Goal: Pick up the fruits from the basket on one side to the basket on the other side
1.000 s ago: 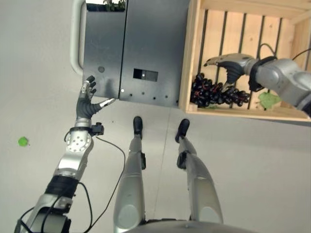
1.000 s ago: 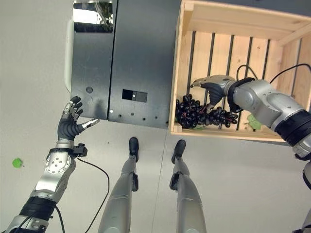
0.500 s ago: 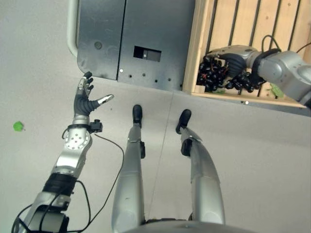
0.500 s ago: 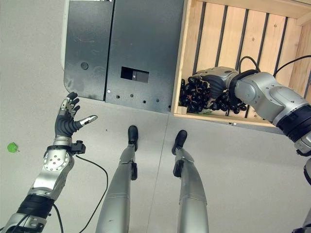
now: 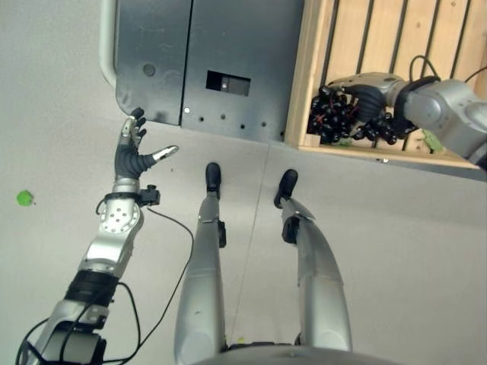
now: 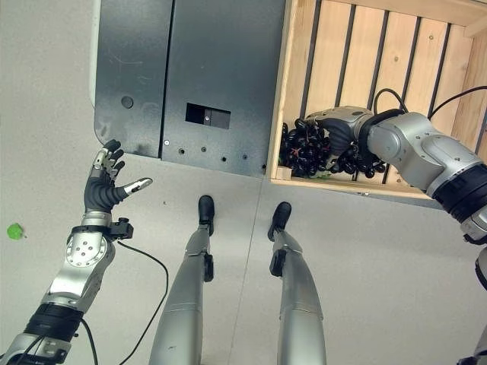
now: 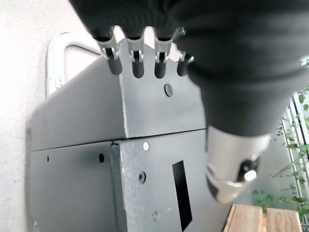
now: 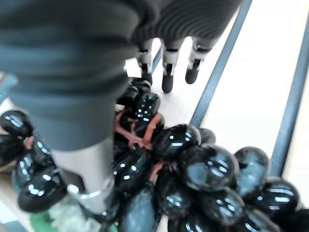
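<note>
right hand: your right hand (image 6: pixel 342 129) sat above the bunch a second ago with fingers spread; now it is down on the bunch of glossy dark purple grapes (image 5: pixel 335 122), fingers and thumb still spread over it.
grapes: bunch is bundled up under the palm at the near left corner of the slatted light wooden crate (image 6: pixel 426 68). Right wrist view shows the thumb pressed in among the grapes (image 8: pixel 193 179) and the fingertips (image 8: pixel 167 79) past the far side.
lift: hardly any change over the last half second; the bunch is still on the crate floor.
left hand: your left hand (image 5: pixel 133 156) stays open and idle, fingers straight, over the floor just beside the dark grey metal cabinet (image 5: pixel 198 61). Holds nothing.
view: whole picture has shifted, so that's the camera, not the crate.
other: small green scrap (image 5: pixel 24 198) on the floor, well apart from everything.
meaning: grasp not made yet; next you likely close the fingers round the bunch. Loose grapes at the edge could drop off.
</note>
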